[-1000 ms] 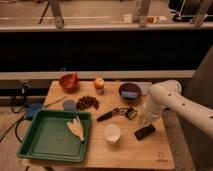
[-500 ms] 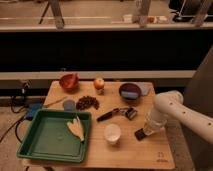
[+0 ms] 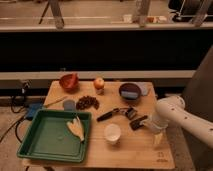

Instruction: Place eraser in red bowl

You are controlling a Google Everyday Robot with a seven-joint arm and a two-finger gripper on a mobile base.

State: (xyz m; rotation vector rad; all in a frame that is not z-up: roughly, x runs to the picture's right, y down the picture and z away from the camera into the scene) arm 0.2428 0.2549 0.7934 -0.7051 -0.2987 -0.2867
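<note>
One end effector, low over the right side of the table, just right of the dark eraser and seemingly touching it; spread open. Eraser flat on the table, right of a white cup, on the near side of a dark bowl. Red bowl well apart, at the far left corner. Green tray at near left; apple far, between the bowls.

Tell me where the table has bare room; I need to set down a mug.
Bare: the front of the table, between the tray and the right edge, below the cup. Also a gap between red bowl and apple. Crowded mid-right, where the claw hangs by the dark eraser.
</note>
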